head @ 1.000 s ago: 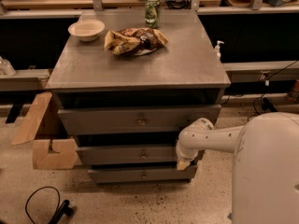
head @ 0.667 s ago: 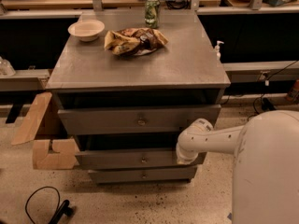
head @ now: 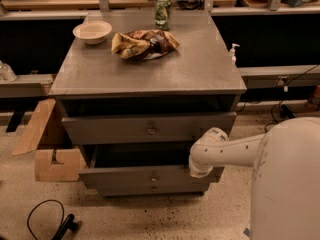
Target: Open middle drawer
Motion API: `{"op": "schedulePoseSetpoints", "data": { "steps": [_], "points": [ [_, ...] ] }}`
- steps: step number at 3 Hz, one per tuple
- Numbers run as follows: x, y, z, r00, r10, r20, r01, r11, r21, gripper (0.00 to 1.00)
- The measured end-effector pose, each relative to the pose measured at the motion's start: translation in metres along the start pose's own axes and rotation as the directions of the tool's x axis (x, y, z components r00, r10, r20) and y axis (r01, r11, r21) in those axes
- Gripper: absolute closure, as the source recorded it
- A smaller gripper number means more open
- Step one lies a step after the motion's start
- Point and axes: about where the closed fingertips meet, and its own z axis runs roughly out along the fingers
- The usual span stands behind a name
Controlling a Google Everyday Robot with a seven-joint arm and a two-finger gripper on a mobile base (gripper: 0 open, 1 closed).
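I read the arm extended level from the right, gripper [head: 199, 170] against the right end of the middle drawer [head: 125, 176] (grip undeterminable), which stands partly out.

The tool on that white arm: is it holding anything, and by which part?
Cannot be told. The tool is at the right end of the middle drawer front, away from its knob; any hold is hidden.
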Motion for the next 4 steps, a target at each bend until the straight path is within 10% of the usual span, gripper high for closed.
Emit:
{"op": "schedulePoseSetpoints", "data": {
  "steps": [4],
  "points": [
    [0.0085,0.0203,-0.0021,0.999,0.028,-0.018,-0.029,0.9981,-0.054,1.0]
  ]
}}
